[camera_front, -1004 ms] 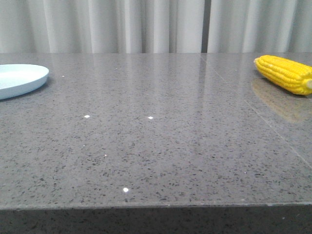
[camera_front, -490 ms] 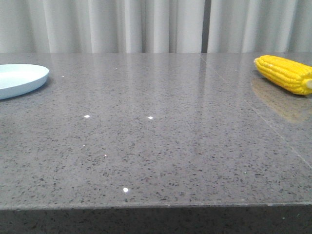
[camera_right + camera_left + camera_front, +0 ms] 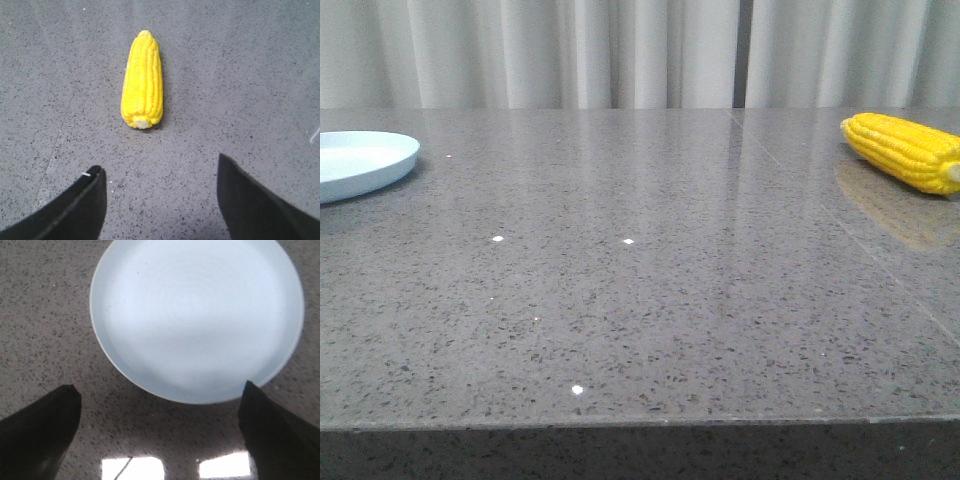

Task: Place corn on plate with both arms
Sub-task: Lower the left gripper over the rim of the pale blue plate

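The yellow corn (image 3: 905, 150) lies on the grey table at the far right in the front view. In the right wrist view the corn (image 3: 142, 80) lies ahead of my right gripper (image 3: 159, 170), its pale stub end toward the fingers; the gripper is open, empty and above the table. The pale blue-white plate (image 3: 360, 163) sits at the far left of the table. In the left wrist view the plate (image 3: 197, 315) is just ahead of my left gripper (image 3: 160, 392), which is open and empty. Neither gripper shows in the front view.
The speckled grey stone table (image 3: 640, 290) has a seam line running down its right side. White curtains (image 3: 620, 50) hang behind the table. The table's front edge runs along the bottom of the front view.
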### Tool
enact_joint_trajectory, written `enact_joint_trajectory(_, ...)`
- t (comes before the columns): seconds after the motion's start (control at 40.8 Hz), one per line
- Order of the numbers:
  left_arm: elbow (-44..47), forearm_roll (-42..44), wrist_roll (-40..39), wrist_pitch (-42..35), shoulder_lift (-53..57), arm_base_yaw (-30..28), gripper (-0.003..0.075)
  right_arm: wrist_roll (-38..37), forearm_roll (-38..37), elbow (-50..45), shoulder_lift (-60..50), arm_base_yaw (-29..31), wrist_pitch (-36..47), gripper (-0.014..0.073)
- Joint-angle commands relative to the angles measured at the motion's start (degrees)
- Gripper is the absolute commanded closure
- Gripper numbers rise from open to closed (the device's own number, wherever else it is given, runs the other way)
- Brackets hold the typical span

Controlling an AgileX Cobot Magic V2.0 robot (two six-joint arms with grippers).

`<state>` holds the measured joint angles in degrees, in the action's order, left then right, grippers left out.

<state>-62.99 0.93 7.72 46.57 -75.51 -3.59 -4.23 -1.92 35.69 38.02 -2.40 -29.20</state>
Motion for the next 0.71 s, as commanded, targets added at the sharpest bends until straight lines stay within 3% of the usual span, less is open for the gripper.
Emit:
enact_joint_trajectory(0.0,-5.26,-3.17,2.53,-1.69,-3.45,-2.96,0.0102,0.17,-0.73,1.57,0.34,0.11,3.65,0.0094)
enact_joint_trajectory(0.196,-10.38,-19.28,16.26,-1.65,-11.87,-8.64,0.0101,0.17,-0.73,1.57,0.34,0.11,3.65,0.0094)
enact_joint_trajectory(0.686,-15.98,-20.61,16.57,-5.07,-23.48,-10.02,0.0115,0.17,-0.73,1.57,0.34,0.11,3.65,0.0094)
